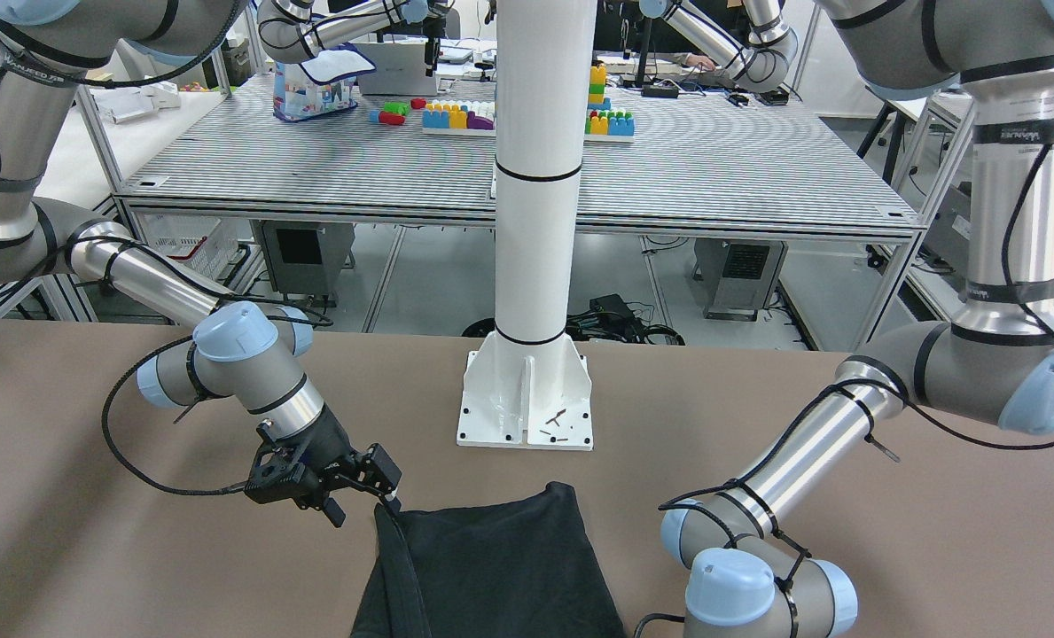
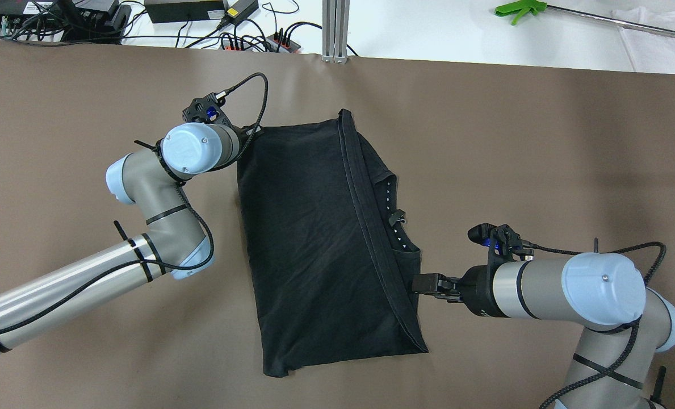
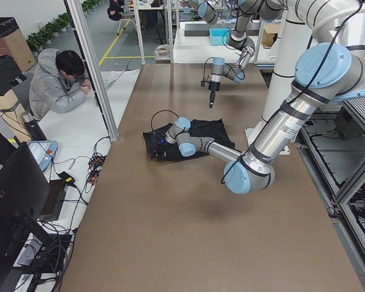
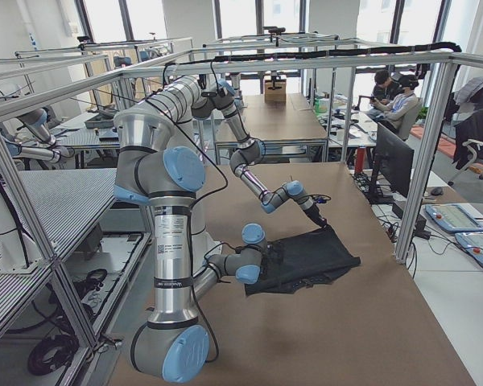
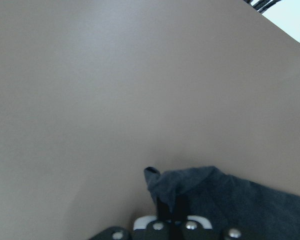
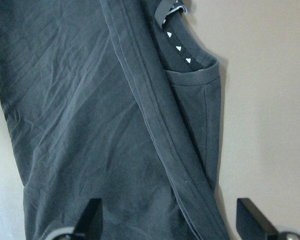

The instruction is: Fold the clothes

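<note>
1. While the fold sits half-made, the clothes, one black piece, lie doubled over at mid-table. A hemmed band slants from 12 o'clock to 5 o'clock in the overhead view.
2. Left gripper is clamped on the cloth's 11 o'clock corner. Its wrist cam shows only a small nub of fabric in the pinch.
3. Right gripper sits at the cloth's 4 o'clock edge w/ jaws spread wide and nothing held. The band and a lower layer lie just ahead of it.
4. Risk 1: slip. W/ so little fabric in the left pinch, a quick lift or pull could prob. free the corner and drop the flap.
5. Risk 2: skew. If the left arm moves before the right one grips, the whole piece may drag across the table rather than fold, since no other hold shows on it.
6. Risk 3: wrong layers. Several plies stack at the 4 o'clock edge, w/ collar trim peeking out near 3 o'clock. Closing there could catch only the top ply, or all of them, and bunch the fold.
7. Risk 4: crooked result. The band already runs diagonal, so folding again w/o squaring the edges would likely make it worse.
</note>
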Available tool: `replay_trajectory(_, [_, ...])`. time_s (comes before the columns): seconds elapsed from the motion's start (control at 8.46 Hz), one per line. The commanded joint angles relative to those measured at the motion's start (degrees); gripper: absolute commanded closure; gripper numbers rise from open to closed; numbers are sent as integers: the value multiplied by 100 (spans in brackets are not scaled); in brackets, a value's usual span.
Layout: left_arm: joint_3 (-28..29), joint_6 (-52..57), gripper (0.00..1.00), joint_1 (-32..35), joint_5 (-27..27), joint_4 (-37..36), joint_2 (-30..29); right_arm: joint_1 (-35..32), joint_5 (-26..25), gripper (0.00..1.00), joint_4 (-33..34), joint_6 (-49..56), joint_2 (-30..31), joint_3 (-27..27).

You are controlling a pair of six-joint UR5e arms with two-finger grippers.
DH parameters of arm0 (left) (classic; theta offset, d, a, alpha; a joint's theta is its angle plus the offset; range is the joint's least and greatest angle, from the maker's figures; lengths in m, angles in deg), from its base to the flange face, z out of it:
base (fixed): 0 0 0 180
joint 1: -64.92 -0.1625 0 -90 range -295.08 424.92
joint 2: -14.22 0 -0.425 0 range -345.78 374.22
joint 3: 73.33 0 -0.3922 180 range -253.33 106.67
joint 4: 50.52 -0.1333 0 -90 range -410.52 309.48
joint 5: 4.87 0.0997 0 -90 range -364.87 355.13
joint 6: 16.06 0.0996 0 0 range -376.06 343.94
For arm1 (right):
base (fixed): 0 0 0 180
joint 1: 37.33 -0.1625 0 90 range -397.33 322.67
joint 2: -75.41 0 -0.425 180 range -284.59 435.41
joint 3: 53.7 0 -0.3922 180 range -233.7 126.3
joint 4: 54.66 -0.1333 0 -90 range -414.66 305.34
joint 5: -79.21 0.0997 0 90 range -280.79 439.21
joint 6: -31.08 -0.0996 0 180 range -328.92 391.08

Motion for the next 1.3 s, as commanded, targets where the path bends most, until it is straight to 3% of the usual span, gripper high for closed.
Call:
replay_trajectory(0.0, [1087, 143, 100, 99, 42, 43, -882, 34, -320, 6, 17, 8, -94, 6])
replay_trajectory(0.35, [1607, 134, 100, 46, 234, 348, -1175, 60, -339, 6, 26, 139, -121, 14])
replay_trajectory(0.47, [1756, 134, 89, 37, 314, 524, -1201, 60, -330, 6, 35, 140, -129, 14])
replay_trajectory(0.59, [1758, 143, 1, 46, 323, 526, -1210, 78, -330, 6, 44, 157, -138, 14])
replay_trajectory(0.83, [1723, 143, 0, 177, 341, 500, -1385, 78, -339, 6, 53, 192, -235, -38])
replay_trajectory(0.95, [1662, 282, 0, 343, 202, 500, -1421, 87, -591, 6, 62, 280, -461, -143])
replay_trajectory(1.06, [1409, 710, 0, 649, -461, 421, -1413, 122, -977, 6, 157, 324, -551, -240])
replay_trajectory(1.18, [1215, 862, 0, 783, -850, 290, -1308, 122, -989, 6, 289, 707, -717, -345])
